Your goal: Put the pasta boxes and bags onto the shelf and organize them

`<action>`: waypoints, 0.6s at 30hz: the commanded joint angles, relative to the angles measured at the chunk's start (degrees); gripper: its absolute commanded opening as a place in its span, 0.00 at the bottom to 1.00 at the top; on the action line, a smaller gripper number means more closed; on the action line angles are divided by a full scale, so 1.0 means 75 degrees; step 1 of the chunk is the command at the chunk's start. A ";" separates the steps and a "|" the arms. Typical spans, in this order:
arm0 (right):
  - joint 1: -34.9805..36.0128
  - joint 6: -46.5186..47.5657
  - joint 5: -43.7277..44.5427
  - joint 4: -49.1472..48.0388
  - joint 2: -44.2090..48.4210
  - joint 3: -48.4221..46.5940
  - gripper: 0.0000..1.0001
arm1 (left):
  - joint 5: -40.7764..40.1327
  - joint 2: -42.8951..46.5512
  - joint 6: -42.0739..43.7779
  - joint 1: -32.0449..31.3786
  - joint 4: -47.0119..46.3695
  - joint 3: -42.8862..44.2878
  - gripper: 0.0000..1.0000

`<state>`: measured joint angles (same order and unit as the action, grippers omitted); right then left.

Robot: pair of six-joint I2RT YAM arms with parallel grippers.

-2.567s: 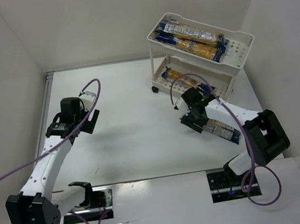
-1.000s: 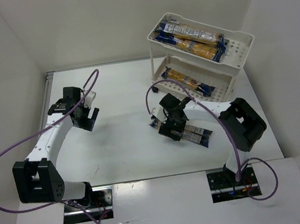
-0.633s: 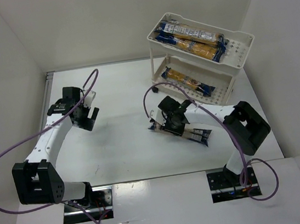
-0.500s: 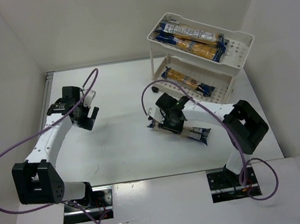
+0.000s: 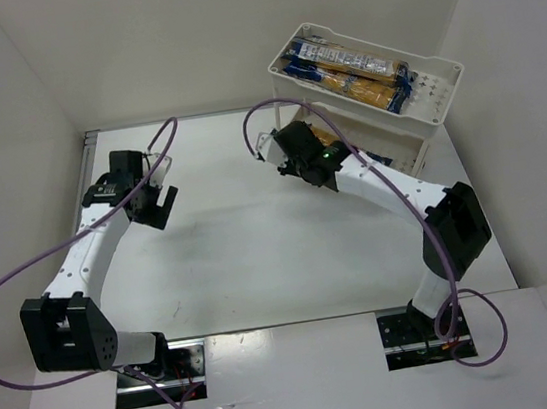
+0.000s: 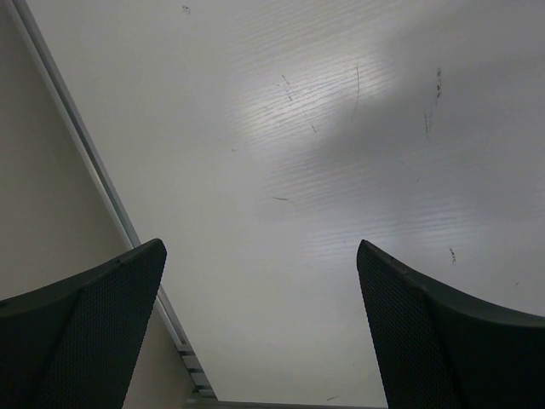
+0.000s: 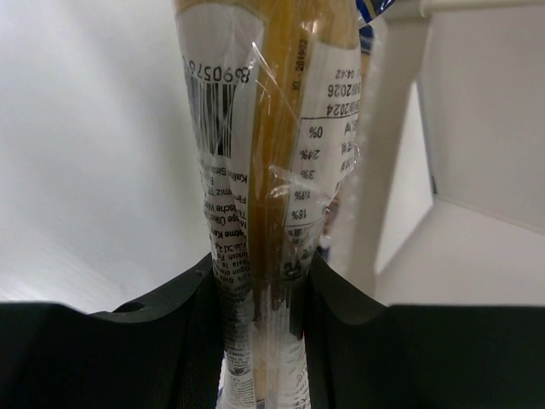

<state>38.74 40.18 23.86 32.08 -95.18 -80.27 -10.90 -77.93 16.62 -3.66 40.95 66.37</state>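
Note:
My right gripper (image 7: 260, 290) is shut on a pasta packet (image 7: 264, 153), clear film with a white label and yellow pasta, which points away from the wrist. In the top view this gripper (image 5: 303, 152) hangs by the left end of the shelf (image 5: 371, 103), a cream two-tier cart, and hides most of the held packet. Several packets (image 5: 351, 65) lie in the top tray. Another packet (image 5: 322, 136) lies in the lower tray, partly behind my arm. My left gripper (image 5: 157, 202) hovers open over the table's left side, with nothing between its fingers (image 6: 451, 341).
A shelf post (image 7: 387, 128) stands just right of the held packet. White walls close in the table (image 5: 240, 259) on three sides. A metal strip (image 6: 85, 162) marks its left edge. Purple cables loop above both arms.
My right gripper shut on the packet lying on the table, lifted it and carried it up to the shelf's left end. The left arm has barely moved.

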 commanded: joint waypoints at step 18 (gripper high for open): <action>-0.1919 0.1720 0.1073 -0.2460 -0.1349 -0.1098 0.78 | -0.0071 -0.0039 0.0256 0.0008 -0.0186 0.0292 1.00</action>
<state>24.01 51.27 29.15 20.58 -106.94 -84.40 -11.33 -78.63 17.87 -3.66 40.38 67.13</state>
